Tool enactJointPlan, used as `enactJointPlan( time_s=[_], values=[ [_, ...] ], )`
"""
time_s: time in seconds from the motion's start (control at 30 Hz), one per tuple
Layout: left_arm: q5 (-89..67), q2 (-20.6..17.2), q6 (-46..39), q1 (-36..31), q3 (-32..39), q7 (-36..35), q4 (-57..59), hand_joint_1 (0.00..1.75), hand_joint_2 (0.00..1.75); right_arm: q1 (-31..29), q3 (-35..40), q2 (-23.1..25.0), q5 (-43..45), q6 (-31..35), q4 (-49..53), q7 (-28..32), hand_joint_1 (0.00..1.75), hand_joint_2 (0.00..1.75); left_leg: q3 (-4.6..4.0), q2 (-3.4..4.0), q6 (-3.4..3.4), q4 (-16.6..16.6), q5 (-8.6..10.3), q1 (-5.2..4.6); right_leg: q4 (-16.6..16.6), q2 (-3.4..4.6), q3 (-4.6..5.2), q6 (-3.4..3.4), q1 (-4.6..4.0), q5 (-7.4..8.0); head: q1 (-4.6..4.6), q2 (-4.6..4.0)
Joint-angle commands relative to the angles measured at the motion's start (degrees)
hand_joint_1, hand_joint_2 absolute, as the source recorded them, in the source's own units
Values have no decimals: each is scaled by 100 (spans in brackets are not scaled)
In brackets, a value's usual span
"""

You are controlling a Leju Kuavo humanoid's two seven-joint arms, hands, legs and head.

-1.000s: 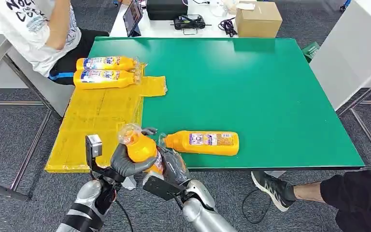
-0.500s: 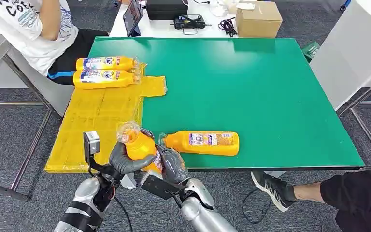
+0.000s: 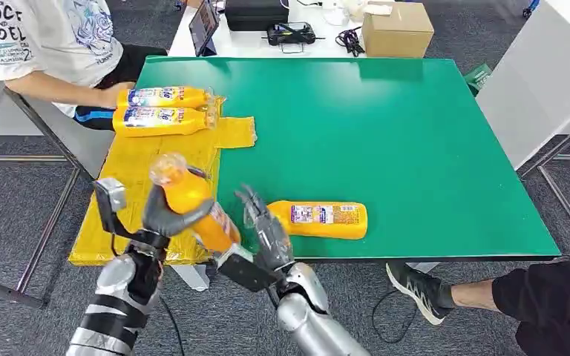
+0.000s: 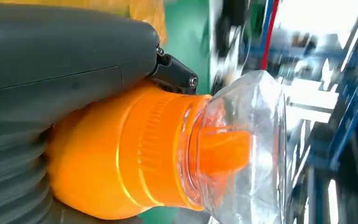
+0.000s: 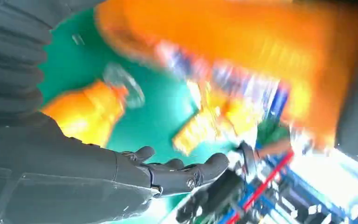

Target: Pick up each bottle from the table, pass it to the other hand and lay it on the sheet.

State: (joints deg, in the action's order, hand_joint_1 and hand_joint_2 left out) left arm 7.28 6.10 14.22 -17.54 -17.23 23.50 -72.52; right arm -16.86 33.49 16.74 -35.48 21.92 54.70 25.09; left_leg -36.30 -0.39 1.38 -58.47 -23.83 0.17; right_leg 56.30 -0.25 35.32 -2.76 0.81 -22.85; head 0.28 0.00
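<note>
Head view: my left hand (image 3: 165, 215) grips an orange bottle (image 3: 193, 204) around its upper body, clear cap up and tilted toward the far left, held above the near edge of the yellow sheet (image 3: 145, 189). My right hand (image 3: 267, 230) is just beside the bottle's lower end, fingers spread, holding nothing. A second bottle (image 3: 319, 219) lies on its side on the green bench (image 3: 386, 133), near the front edge, cap end toward my right hand. Two more bottles (image 3: 165, 110) lie side by side at the far end of the sheet, touching each other. A person's hand (image 3: 111, 95) rests at their far-left ends. A cardboard box (image 3: 397, 28) sits on the white table beyond the bench. Someone's shoe (image 3: 415, 291) shows on the floor at right

Left wrist view: my thumb (image 4: 65, 46) lies across the held bottle's shoulder (image 4: 98, 154), orange collar and clear cap (image 4: 242, 149) sticking out past the hand

Right wrist view: my right hand's fingers (image 5: 186, 170) are extended and apart, nothing in them. The held bottle (image 5: 242, 56) is blurred just past them, and the lying bottle (image 5: 88, 112) is on the green bench behind
</note>
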Motion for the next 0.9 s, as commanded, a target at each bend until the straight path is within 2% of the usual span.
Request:
enactJointPlan(
  time_s=[0.03,0.17,0.3,0.37,0.4,0.47,0.53,0.57,0.67,0.7,0.73,0.77,0.8,0.9],
  values=[
    [-1,114,-395,-515,899,-53,-39,175,175,18,-496,-271,288,-37,1164,-126,0,0,12,-7,-4,-4,-8,3,3,-8,-16,7,-4,-10,2,0],
    [12,131,-432,-532,941,-60,-24,175,175,45,-517,-283,338,-57,1235,-107,0,0,8,-7,-3,1,-2,2,-3,-7,-11,5,-2,-4,0,0],
    [-1018,77,-1303,-632,898,259,-23,175,175,214,-596,-272,398,390,1695,181,0,0,25,-7,-6,-1,-11,5,-1,-9,-28,10,-6,-13,0,0],
    [-1200,90,-1424,-663,909,287,-28,175,175,272,-591,-302,401,422,1945,170,0,0,2,-7,-3,-2,-2,2,0,-8,-6,5,-3,-4,0,0],
    [-1200,90,-1424,-663,909,287,-28,175,175,272,-591,-302,401,422,1945,170,0,0,21,-9,-6,-4,-10,4,1,-11,-25,10,-5,-13,-2,0],
    [-2805,-46,-2498,-800,623,442,91,175,175,405,-614,-306,485,732,2517,431,0,0,23,-9,-5,-4,-11,4,1,-11,-27,9,-5,-13,-2,0],
    [-4348,-164,-3371,-1037,340,547,399,175,175,421,-524,-346,522,771,2999,473,0,0,26,-18,-6,-8,-14,4,5,-19,-33,11,-6,-19,-2,0],
    [-4900,-197,-3637,-1155,239,577,587,175,175,399,-459,-360,548,735,3132,468,0,0,11,-18,-5,-10,-9,3,8,-19,-18,8,-4,-14,0,0],
    [-6831,-421,-4330,-1638,-240,331,1477,175,175,234,-181,-387,593,568,3205,435,0,0,42,-20,-9,-17,-25,5,16,-23,-50,17,-7,-32,-2,0],
    [-7183,-472,-4400,-1775,-371,303,1766,175,175,200,-127,-381,592,578,3178,437,0,0,15,-21,-5,-5,-5,2,7,-24,-20,9,-3,-14,0,0],
    [-7963,-623,-4581,-1975,-680,162,2188,175,175,139,-14,-411,600,507,3128,438,0,0,28,-32,-8,-5,-7,3,6,-35,-37,13,-4,-19,0,0],
    [-8150,-651,-4730,-2067,-744,73,2449,175,175,122,28,-412,617,496,3089,436,0,0,16,-30,-5,2,1,0,0,-27,-23,8,-1,-8,0,0],
    [-8176,-675,-4754,-2095,-780,112,2542,175,175,116,38,-411,625,495,3068,439,0,0,48,-31,-11,0,-10,5,0,-29,-56,18,-7,-19,-2,0],
    [-8512,-810,-4483,-2351,-1149,179,3088,175,175,89,171,-433,692,351,3019,477,0,0,20,-7,-5,4,-2,0,-2,-7,-23,7,-1,-3,-2,0]
  ],
)
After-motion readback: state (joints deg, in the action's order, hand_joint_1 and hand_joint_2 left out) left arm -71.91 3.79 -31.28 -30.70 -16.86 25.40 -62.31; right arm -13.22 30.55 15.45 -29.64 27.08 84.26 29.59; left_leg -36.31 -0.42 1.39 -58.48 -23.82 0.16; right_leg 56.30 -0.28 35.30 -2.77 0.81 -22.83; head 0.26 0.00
